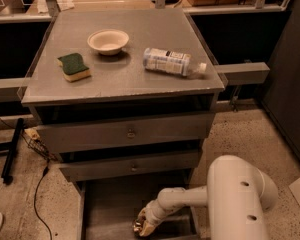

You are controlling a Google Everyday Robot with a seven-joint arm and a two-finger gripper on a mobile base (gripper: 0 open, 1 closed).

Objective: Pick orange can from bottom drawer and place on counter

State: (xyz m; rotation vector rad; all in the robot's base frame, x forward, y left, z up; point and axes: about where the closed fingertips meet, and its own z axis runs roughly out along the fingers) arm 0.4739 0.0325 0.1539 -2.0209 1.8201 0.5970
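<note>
Gripper down in the bottom drawer, at the orange can.

The gripper [146, 223] sits low in the open bottom drawer [105, 209], near its front right part, right against the orange can [137, 228]; whether it has clamped the can or is only touching it cannot be told. The white arm [187, 198] reaches in from the right. Above, the two upper drawers [125, 133] are nearly shut. On the counter [130, 81] stand a bowl [108, 40], with a sponge [73, 66] to its left front and a bottle [170, 62] lying on its side.
</note>
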